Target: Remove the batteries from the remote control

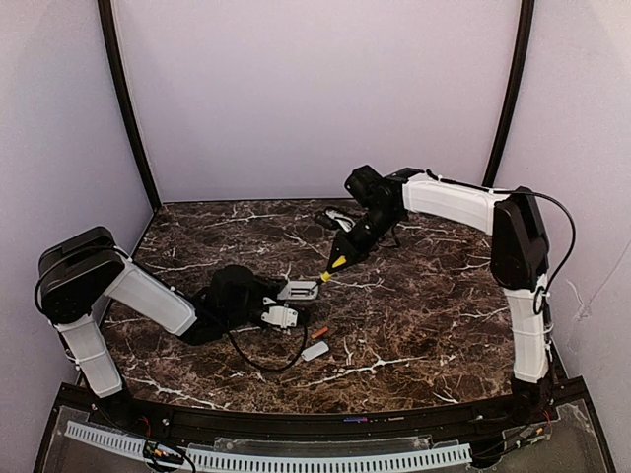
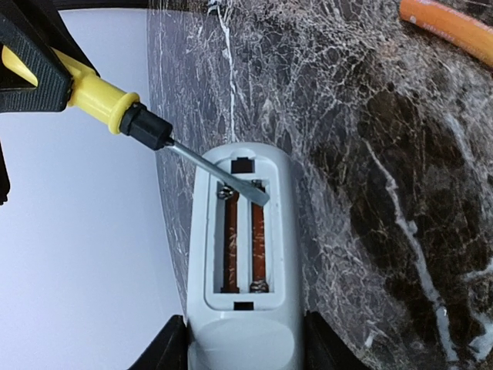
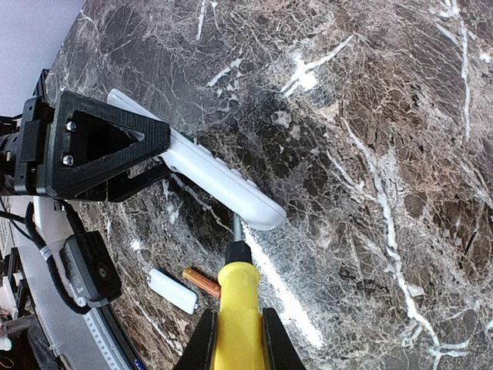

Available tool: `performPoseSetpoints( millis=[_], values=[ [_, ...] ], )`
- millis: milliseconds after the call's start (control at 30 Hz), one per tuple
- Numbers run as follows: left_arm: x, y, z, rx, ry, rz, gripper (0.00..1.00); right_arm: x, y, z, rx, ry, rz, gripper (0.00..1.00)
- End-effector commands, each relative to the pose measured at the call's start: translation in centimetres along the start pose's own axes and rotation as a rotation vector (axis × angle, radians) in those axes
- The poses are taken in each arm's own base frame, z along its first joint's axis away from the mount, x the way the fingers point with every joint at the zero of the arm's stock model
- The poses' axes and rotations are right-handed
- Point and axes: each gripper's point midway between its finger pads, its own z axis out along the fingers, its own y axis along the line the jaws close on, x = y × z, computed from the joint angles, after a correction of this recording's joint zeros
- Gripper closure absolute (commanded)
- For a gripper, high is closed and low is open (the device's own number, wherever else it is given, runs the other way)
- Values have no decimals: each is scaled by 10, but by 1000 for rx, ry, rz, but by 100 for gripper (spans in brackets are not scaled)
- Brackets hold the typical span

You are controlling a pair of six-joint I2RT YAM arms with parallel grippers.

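Note:
My left gripper [image 2: 243,356] is shut on the near end of the white remote control [image 2: 243,262] and holds it back side up, with the recess open. Two narrow reddish-orange lengths [image 2: 258,243] lie side by side in the recess and look like batteries. My right gripper [image 3: 237,343] is shut on a yellow-handled screwdriver [image 3: 235,308]. The screwdriver's flat tip [image 2: 258,194] rests at the far end of the right slot. One loose battery [image 3: 202,283] lies on the table. In the top view the remote [image 1: 298,290] is at the table's middle, with the screwdriver [image 1: 337,262] slanting down to it.
The small white cover piece [image 3: 173,290] lies next to the loose battery, near the front edge; it also shows in the top view [image 1: 315,350]. A black cable [image 1: 258,361] loops on the table under my left arm. The small dark-and-white object [image 1: 335,217] at the back is the camera mount on my right arm.

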Motion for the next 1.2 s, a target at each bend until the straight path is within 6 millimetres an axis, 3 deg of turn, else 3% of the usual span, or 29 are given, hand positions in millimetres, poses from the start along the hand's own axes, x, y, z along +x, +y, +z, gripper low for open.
performPoseSetpoints(
  millis=[0,600,833,1167],
  values=[
    [-11,64,-11,-195,-50,-100,100,7,-1,-11,46,-9,-7,100],
    [-15,75,-22,-199,-89,-231,100,16,46,-74,9,-171,-56,100],
    [-16,90,-33,-209,-104,-357,100,15,44,-94,86,-248,-38,100],
    [-34,104,-49,-222,-158,-444,100,16,39,-115,173,-339,-18,100]
  ],
)
